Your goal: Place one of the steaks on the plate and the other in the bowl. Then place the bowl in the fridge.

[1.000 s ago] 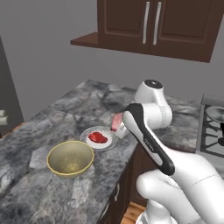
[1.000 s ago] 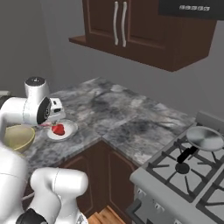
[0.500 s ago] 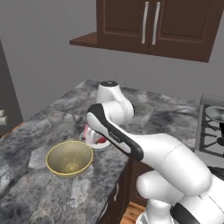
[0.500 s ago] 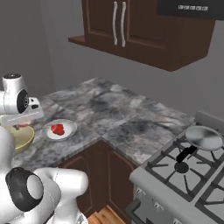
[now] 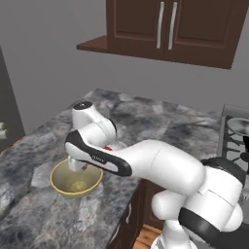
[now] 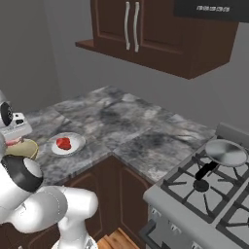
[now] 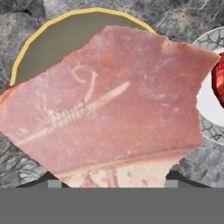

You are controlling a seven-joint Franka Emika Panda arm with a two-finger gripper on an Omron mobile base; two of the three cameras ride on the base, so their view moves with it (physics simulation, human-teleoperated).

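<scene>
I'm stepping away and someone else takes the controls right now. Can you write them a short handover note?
Gripper: closed on the pink steak, holding it above the bowl.
Bowl: on the counter, to the left of the plate, empty so far as can be seen.
Plate: has the red steak on it.
Done: one steak on the plate.
Left: lower and release the pink steak into the bowl, then carry the bowl to the fridge.

Two steaks (image 7: 109, 105) (image 6: 63, 143), one plate (image 6: 77, 144), one bowl (image 5: 77, 181).
</scene>
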